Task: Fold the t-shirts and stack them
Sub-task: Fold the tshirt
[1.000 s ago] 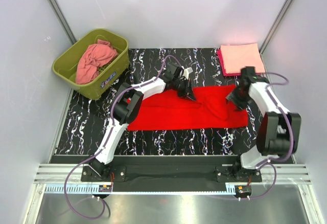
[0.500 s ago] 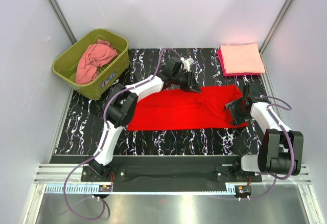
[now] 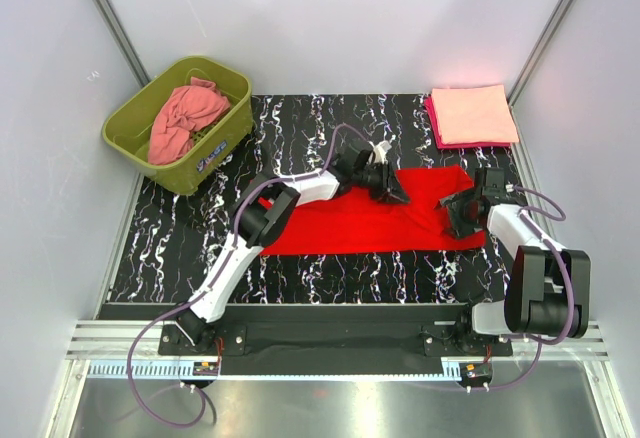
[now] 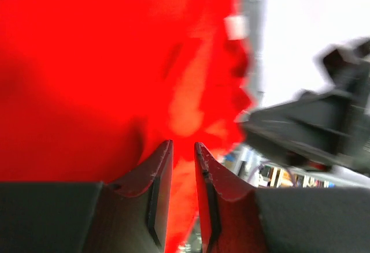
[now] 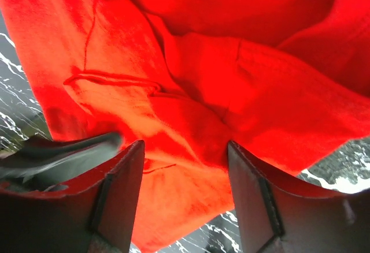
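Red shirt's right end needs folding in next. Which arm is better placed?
Right, likely. The right pincer is open directly over the bunched right end of the red t-shirt; the left pincer sits at the far edge near mid-shirt, barely parted.

The left arm [image 3: 228, 270] and right arm [image 3: 508, 224] look alike: smooth white links joined by chunky black cylindrical joints, each on a black base bolted to a dark rail [image 3: 330, 336]. A thin purple cable [image 3: 134, 363] loops out from each base and runs along the arm. The left fingers [image 4: 151, 192] and right fingers [image 5: 115, 192] are dark grey, flat-faced wedges tapering toward the tips.
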Controlling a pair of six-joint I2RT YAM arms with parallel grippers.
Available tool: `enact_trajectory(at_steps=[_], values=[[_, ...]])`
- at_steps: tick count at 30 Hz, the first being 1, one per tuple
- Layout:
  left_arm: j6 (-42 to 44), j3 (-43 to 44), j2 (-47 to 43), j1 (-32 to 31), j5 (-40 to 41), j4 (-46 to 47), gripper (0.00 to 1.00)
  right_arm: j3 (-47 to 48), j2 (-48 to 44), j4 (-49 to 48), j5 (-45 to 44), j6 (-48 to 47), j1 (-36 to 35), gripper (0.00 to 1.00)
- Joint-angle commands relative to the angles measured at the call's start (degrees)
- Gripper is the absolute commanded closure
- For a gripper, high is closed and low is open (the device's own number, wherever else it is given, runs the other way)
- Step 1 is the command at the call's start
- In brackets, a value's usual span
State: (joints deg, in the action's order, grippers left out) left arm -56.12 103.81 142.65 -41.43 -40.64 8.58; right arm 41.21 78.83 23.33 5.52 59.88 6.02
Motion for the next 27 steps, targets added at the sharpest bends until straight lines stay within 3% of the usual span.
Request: enact_trajectory(at_steps=[1, 7, 19, 21, 23, 27], values=[[3.81, 3.50, 0.00, 0.38, 2.93, -5.58, 0.73, -1.04, -0.60, -4.95, -1.39, -0.11, 0.13, 0.36], [6.27, 5.00, 0.17, 0.47, 6.54, -11.56, 0.73, -5.26, -5.52, -10.32, -2.97, -1.60, 0.13, 0.43], [6.72, 5.18, 0.52, 0.38, 6.89, -12.71, 0.72, -10.18, -12.29, -25.87, -1.65, -9.15, 0.13, 0.41], [6.72, 5.18, 0.44, 0.38, 6.89, -12.71, 0.72, -8.79, -12.64, -23.70, -3.75, -11.52, 0.13, 0.42], [6.64, 5.09, 0.44, 0.38, 6.81, -12.80, 0.72, -4.59, -12.91, -11.55, -10.30, -11.63, 0.13, 0.45], [6.72, 5.00, 0.09, 0.38, 7.07, -12.80, 0.71, -1.22, -14.22, -3.30, -12.81, -11.36, 0.04, 0.51]])
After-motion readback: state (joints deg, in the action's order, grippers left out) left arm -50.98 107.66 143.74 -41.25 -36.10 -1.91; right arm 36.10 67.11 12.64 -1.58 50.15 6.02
